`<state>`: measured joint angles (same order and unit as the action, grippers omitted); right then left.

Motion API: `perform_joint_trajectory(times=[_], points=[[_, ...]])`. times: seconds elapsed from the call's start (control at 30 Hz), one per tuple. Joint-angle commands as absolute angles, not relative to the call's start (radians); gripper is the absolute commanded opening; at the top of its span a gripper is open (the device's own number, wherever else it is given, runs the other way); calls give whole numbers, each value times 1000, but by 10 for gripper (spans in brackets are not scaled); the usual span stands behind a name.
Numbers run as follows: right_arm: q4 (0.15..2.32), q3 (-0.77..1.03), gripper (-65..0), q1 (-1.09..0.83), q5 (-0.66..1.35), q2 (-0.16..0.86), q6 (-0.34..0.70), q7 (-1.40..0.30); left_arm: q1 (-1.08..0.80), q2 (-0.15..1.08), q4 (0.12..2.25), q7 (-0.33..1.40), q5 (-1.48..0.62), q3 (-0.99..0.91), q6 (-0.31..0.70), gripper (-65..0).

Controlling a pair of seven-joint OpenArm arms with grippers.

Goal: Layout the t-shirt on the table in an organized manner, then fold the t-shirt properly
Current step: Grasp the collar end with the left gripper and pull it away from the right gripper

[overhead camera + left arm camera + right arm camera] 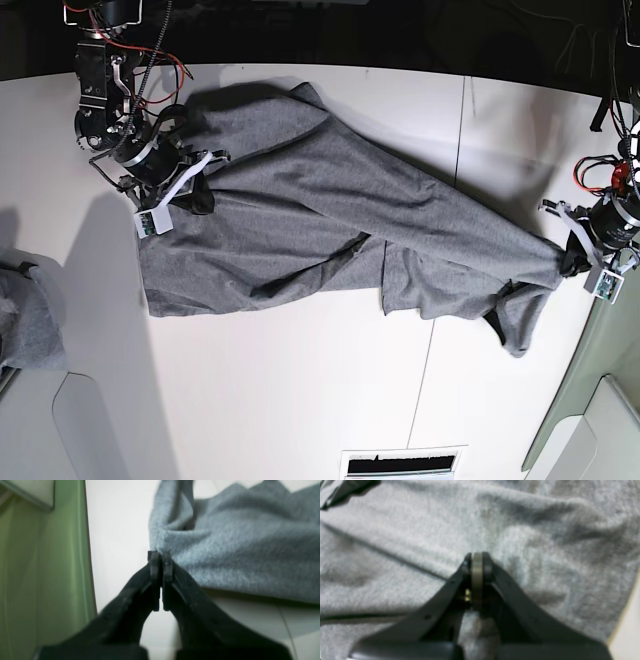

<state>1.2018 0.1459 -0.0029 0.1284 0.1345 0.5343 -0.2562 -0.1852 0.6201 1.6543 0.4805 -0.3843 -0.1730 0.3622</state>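
Shirt (340, 240) lies stretched diagonally on table (280, 400), long axis running between the arms. Left gripper (161, 555) clamped on one end at the table edge; right gripper (477, 557) pinched on fabric at the opposite end.

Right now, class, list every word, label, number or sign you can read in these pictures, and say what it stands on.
None can be read.
The t-shirt is plain fabric, no print.
The small white tags by each pincer are too small to tell.
The table bears no writing.
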Motion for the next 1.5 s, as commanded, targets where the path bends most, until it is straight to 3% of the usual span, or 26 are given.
perform_joint_trajectory(times=[0.0,0.2,0.4,0.57,0.63,0.93,0.97,1.03,1.1,1.33,1.47], points=[[1200,148,-650,2,112,160,520,-273,-194,640,1670,461,-393,-200,355,-650],[1193,149,-650,2,113,219,520,-273,-306,604,1670,469,-457,-231,363,-650],[1193,151,-650,2,116,244,503,-270,-392,528,1670,550,-664,-231,564,-640],[1193,164,-650,5,115,255,464,-270,-416,479,1670,563,-806,-236,683,-416],[1198,182,-650,5,132,254,466,-268,-408,477,1670,556,-846,-260,698,-388],[1298,229,-649,6,305,250,502,-270,-247,493,1670,547,-833,-457,684,-388],[1309,229,-600,6,324,246,528,-270,-226,493,1669,541,-809,-450,672,-388],[1317,228,-522,11,354,229,548,-274,-186,494,1661,508,-730,-411,644,-388],[1317,227,-485,17,367,200,550,-290,-144,503,1625,438,-631,-337,609,-388],[1317,227,-485,19,367,93,555,-353,93,513,1281,356,-390,-54,489,-387],[1317,227,-485,19,367,73,554,-358,204,513,1065,352,-401,11,521,-383]])
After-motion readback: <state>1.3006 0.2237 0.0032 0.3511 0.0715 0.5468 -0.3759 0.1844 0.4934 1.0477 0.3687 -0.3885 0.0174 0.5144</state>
